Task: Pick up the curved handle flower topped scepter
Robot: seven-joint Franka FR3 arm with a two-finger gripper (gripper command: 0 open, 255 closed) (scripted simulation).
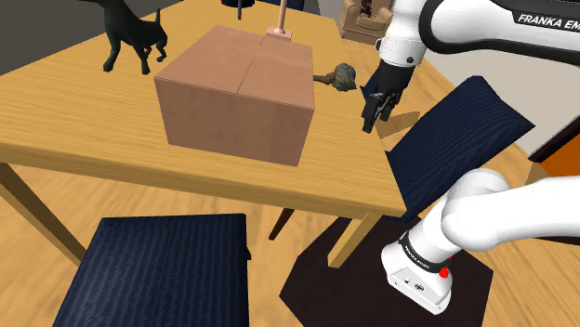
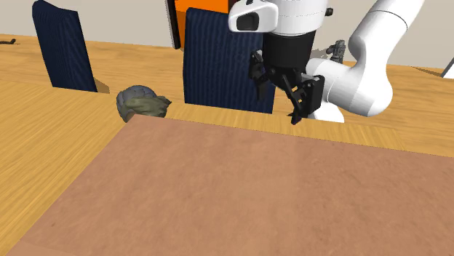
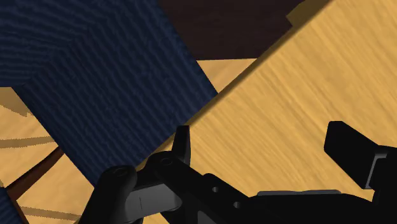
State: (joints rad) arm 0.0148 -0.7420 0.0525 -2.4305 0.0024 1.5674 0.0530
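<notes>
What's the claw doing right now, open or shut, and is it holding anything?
Claw: open, holding nothing.

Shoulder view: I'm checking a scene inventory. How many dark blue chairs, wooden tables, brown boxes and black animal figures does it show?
Dark blue chairs: at least 3
Wooden tables: 1
Brown boxes: 1
Black animal figures: 1
Total: at least 6

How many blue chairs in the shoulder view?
At least 3. Lower-left chair at the table's near side; two chairs at its right end, one partly hidden behind the gripper. Others may be hidden.
</notes>
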